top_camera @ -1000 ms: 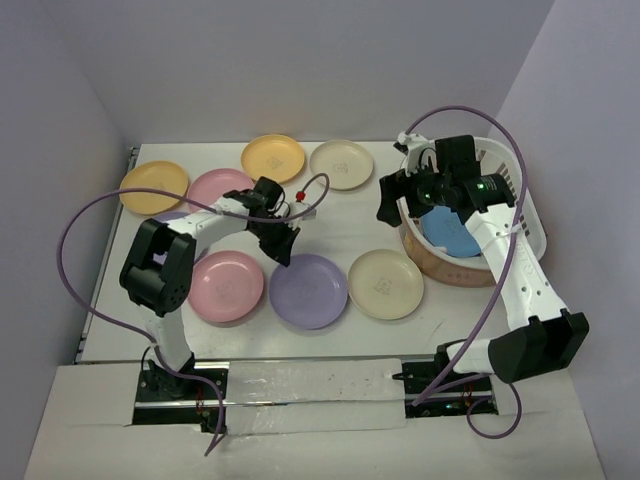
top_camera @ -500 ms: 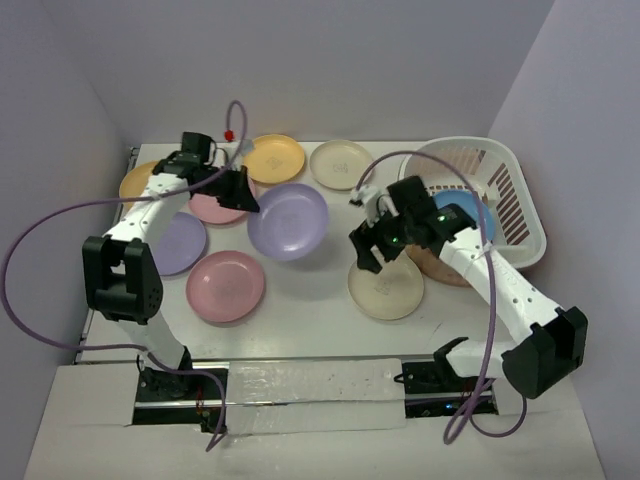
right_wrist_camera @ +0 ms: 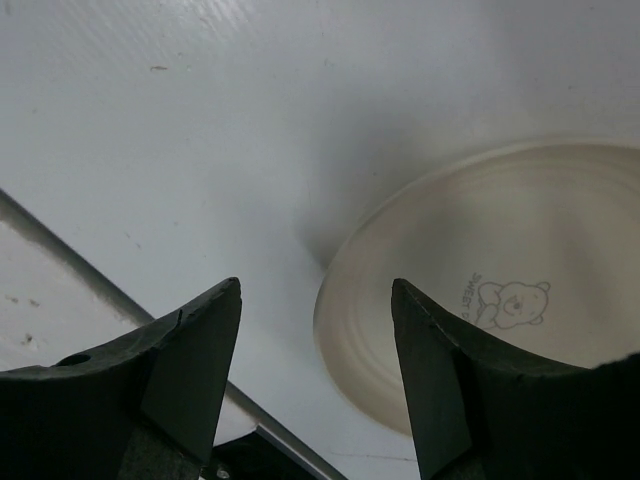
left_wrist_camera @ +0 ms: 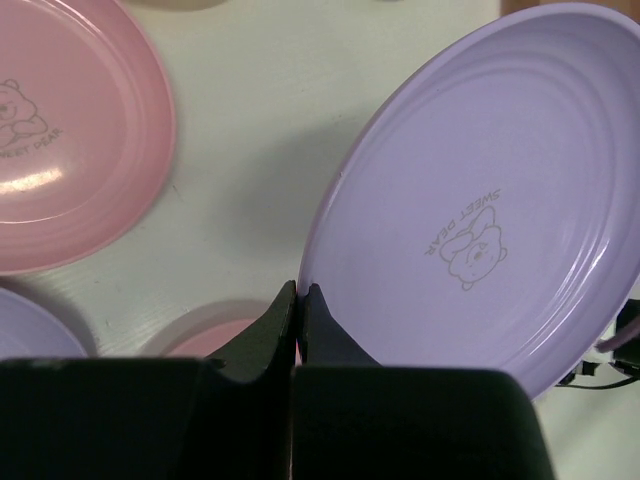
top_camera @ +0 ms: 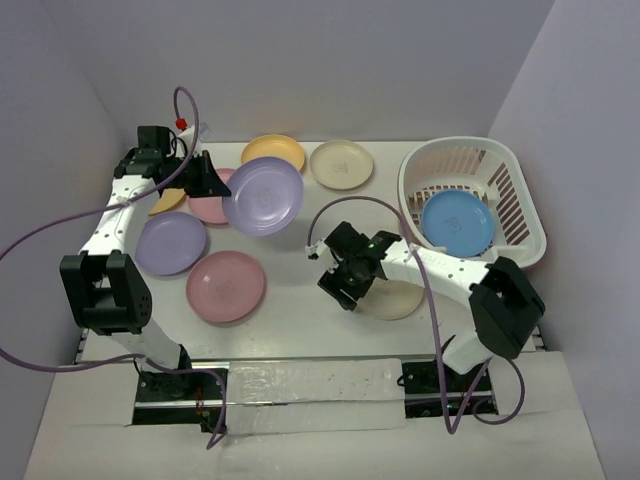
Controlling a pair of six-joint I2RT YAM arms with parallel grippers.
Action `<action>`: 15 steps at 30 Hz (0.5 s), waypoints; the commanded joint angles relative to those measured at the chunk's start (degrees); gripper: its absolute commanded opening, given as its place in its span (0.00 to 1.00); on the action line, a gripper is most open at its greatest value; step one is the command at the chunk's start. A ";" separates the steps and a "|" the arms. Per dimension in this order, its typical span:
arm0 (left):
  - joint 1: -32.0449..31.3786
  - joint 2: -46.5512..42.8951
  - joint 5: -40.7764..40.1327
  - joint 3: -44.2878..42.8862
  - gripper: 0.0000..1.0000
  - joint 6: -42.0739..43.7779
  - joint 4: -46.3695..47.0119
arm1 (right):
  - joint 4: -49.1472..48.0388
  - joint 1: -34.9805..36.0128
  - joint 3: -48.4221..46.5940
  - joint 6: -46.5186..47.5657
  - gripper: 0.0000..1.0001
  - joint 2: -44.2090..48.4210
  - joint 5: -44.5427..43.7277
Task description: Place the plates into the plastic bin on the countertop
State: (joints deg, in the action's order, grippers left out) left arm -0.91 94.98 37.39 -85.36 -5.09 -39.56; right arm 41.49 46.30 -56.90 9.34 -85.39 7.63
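Left side first: the left jaws are pressed together on the rim of the held lavender plate, pinching its edge. From above we see it tilted, its face turned up toward us, off the counter in front of the back row of plates. We can read its centre mark in the left wrist view: a little bear with "SWEET DEAR" beside it, upside down from this angle.

The same words sit on the pink back plate to the left of those jaws. A second pink shape right under the tips is too blurred for us to read.

Over to the right: the right jaws are spread wide and pinching nothing. They hang low at the left rim of the near cream plate, which lies flat on the counter. That rim sits in the gap between the tips, closer to the right-hand one. A bear mark shows on it, with "SWEET" and the start of a second word before the finger cuts it off.

The plastic bin stands at the counter's far right, well apart from both jaws, with a blue plate lying inside. Also on the counter are a pink front plate, a flat lavender plate, an orange plate and a far cream plate.
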 commanded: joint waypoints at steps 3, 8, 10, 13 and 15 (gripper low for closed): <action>2.58 -3.59 0.14 -1.03 0.00 -1.42 2.38 | -3.82 1.79 -3.07 -4.13 0.69 -7.76 -5.38; 2.83 -4.26 -0.77 -0.80 0.00 -1.00 2.36 | -5.14 1.86 -3.13 -4.94 0.55 -11.44 -8.78; 2.93 -4.24 -1.24 -0.77 0.00 -0.98 2.86 | -5.49 2.12 -3.21 -4.87 0.44 -12.73 -9.22; 2.93 -3.91 -1.81 -0.86 0.00 -1.26 3.04 | -5.65 2.82 -3.32 -4.95 0.25 -13.24 -8.43; 3.02 -3.75 -1.88 -0.86 0.00 -1.41 3.09 | -5.71 3.36 -3.47 -4.86 0.20 -12.78 -7.89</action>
State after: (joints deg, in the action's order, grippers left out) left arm 1.83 93.82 35.31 -85.36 -5.41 -39.31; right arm 38.63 48.51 -58.78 4.84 -97.65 -1.03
